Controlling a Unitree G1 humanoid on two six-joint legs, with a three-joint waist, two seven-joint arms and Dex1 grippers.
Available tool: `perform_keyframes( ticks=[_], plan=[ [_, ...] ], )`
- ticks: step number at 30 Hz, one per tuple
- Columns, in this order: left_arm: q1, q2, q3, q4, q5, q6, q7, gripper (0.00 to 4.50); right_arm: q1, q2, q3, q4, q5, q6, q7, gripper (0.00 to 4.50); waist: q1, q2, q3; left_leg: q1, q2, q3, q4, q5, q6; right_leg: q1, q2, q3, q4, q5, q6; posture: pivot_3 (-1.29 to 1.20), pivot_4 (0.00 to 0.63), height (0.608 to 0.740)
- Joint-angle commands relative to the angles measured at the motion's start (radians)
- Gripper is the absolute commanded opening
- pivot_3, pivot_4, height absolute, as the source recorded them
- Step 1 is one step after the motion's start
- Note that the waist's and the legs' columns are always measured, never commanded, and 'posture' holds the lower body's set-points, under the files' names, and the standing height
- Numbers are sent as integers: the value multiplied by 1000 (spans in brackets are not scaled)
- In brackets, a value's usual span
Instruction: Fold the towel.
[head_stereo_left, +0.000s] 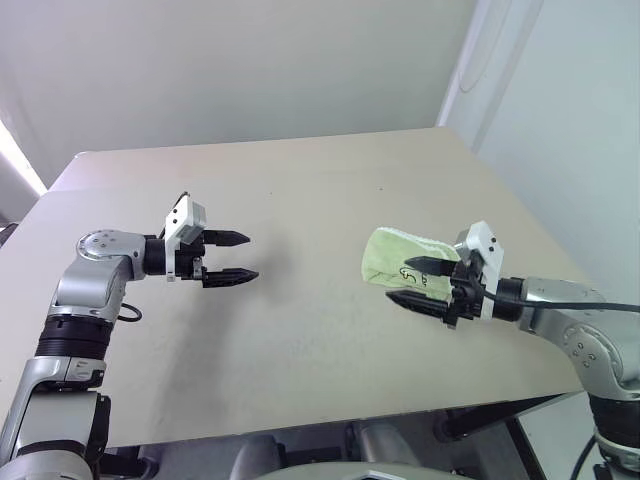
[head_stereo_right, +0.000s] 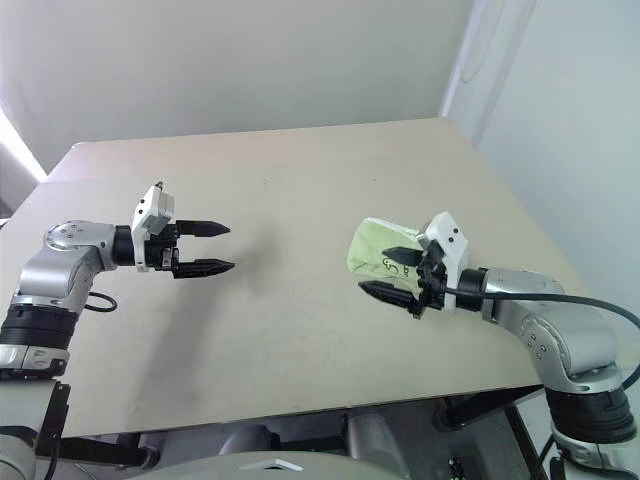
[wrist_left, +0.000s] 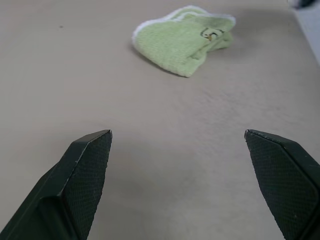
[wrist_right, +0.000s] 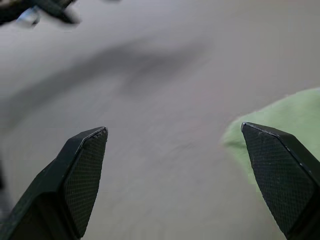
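The towel (head_stereo_left: 392, 256) is a small light yellow-green cloth with white edging and a dark embroidered mark, lying bunched and folded over on the right part of the beige table (head_stereo_left: 300, 200). It also lies ahead of the left gripper's fingers in the left wrist view, towel (wrist_left: 186, 39). My right gripper (head_stereo_left: 418, 282) hovers open just in front of the towel, its fingers apart and empty, partly covering the towel's near edge. My left gripper (head_stereo_left: 232, 258) hangs open over the left part of the table, pointing toward the towel with nothing between its fingers.
The table's right edge (head_stereo_left: 540, 240) and front edge (head_stereo_left: 330, 425) run close to the right arm. A pale wall stands behind the table. Bare tabletop lies between the two grippers.
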Motion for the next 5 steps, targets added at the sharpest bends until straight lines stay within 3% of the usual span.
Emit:
perform_keyframes(
  ticks=[1, 5],
  plan=[
    [4, 10, 35, -33, -11, 10, 33, 4500, -26, -28, 9, -5, -15, -47, 28, 4478, -1, -1, 1, 0, 0, 0, 0, 0, 0, 0, 0, 0, 0, 0, 0, 0, 0, 712],
    [-9, 6, 34, -20, -17, 20, 44, 4500, -62, -20, 18, 37, -37, -71, 16, 4478, 0, -2, 1, -1, 0, 0, 0, 0, 0, -1, 0, 0, 0, 0, 0, 0, 0, 712]
  ],
)
